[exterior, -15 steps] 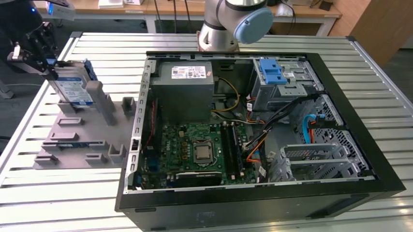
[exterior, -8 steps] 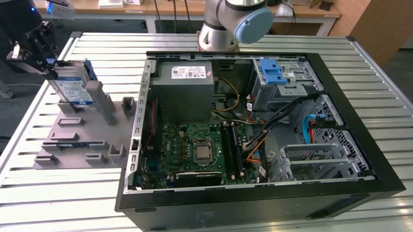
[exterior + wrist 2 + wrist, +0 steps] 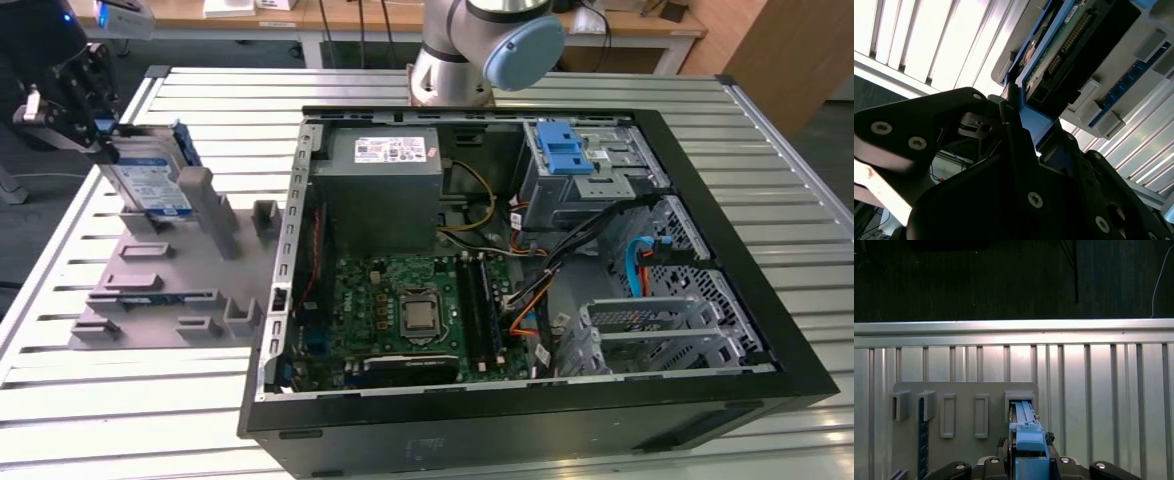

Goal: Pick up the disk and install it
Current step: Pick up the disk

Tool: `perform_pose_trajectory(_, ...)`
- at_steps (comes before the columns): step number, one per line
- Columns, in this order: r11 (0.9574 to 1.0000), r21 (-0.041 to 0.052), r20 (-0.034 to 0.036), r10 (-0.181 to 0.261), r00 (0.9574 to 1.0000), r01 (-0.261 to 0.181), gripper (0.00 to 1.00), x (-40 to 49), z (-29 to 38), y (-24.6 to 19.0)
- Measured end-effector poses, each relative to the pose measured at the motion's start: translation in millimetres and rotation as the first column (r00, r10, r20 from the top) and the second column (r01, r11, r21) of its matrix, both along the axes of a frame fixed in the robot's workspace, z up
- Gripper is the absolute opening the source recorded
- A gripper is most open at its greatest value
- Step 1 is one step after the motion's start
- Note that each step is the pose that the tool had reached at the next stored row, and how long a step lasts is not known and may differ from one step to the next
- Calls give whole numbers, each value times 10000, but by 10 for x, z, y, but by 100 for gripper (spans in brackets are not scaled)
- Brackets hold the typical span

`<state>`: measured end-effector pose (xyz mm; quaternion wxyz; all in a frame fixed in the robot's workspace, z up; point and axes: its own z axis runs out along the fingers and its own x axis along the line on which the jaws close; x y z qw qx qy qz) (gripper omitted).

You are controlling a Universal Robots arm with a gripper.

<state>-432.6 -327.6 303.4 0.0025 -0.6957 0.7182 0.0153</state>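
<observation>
Silver slatted worktop point(image 3: 747, 130) carries a grey holder point(image 3: 147, 300) and, beside the holder, an open computer case point(image 3: 534, 420). The disk point(image 3: 150, 180) stands on its edge at one end of the holder. The hand point(image 3: 104, 140) is clamped tight on the disk's blue frame point(image 3: 1030, 450), just above the holder.

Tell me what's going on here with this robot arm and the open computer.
The arm's gripper is at the grey fixture plate, which lies beside the open computer case on the exterior view's left. Its jaws look closed on the blue bracket of the disk, which stands on edge at the plate's holders. The disk is not yet in the case.
</observation>
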Motion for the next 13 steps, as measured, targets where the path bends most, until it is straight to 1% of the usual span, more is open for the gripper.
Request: perform_pose_trajectory(13, 10000, 87, 0, 0, 10000, 0, 36, 0, 17, 0)
